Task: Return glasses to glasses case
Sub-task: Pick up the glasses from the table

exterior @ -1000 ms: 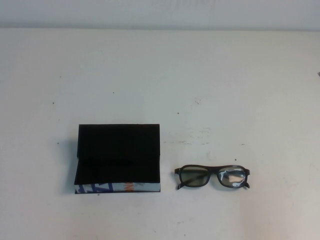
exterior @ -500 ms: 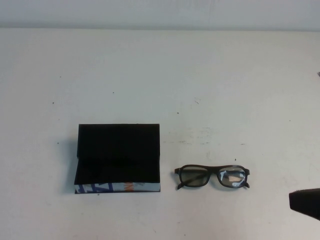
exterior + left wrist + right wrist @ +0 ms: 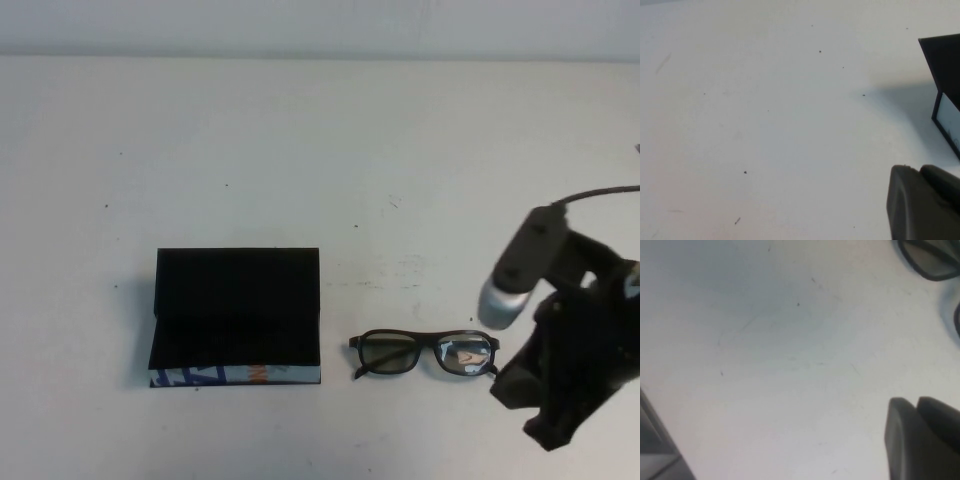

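The glasses case stands open on the white table at left of centre, with its lid up at the back and its printed front edge toward me. The glasses lie flat just right of it, clear of the case. My right gripper is shut and empty; its arm hovers just right of the glasses, whose frame shows in a corner of the right wrist view. My left gripper is shut and empty, raised well above the table, away to the left of the case. It is out of the high view.
The white table has faint marks and specks. The back wall runs along its far edge. A dark grey edge shows in a corner of the right wrist view.
My right arm has come into the high view from the lower right and now stands close beside the glasses. The case and glasses have not moved.
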Motion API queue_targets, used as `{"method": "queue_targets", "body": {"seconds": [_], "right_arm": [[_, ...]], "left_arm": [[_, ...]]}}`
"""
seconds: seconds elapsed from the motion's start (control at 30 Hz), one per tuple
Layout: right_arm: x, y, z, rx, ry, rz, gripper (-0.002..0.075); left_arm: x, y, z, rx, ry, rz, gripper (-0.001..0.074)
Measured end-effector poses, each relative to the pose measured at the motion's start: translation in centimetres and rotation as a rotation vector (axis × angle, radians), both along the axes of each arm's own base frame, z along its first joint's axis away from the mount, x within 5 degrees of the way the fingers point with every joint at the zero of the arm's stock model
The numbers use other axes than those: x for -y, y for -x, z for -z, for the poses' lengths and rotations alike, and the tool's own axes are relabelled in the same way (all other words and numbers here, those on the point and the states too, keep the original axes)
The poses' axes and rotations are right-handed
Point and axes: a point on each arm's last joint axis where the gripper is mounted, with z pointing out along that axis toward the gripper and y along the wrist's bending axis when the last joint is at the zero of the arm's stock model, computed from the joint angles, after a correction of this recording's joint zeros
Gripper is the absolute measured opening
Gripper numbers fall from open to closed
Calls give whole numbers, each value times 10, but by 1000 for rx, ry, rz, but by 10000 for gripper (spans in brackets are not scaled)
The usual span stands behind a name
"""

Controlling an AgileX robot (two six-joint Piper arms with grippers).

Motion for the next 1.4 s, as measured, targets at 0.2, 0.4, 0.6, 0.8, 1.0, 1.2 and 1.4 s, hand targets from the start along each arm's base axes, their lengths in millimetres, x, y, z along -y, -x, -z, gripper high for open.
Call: {"method": "queue_targets", "body": {"seconds": [0.2, 0.4, 0.6, 0.8, 1.0, 1.2, 1.4], "right_arm": [[-30, -30, 20, 76, 131, -295, 197], [-41, -58, 37, 199, 218, -435, 371], [-51, -80, 52, 238, 264, -506, 391], [-62, -99, 67, 218, 278, -534, 392], [-71, -114, 80, 189, 286, -545, 393], [-73, -120, 94, 149, 316, -567, 393], [-73, -122, 100, 144, 331, -578, 393]], "left_arm": [[0, 0, 0, 0, 0, 0, 1], [0, 0, 0, 0, 0, 0, 0], [0, 0, 0, 0, 0, 0, 0], [0, 0, 0, 0, 0, 0, 0], [0, 0, 0, 0, 0, 0, 0], [0, 0, 0, 0, 0, 0, 0], [0, 0, 0, 0, 0, 0, 0]]}}
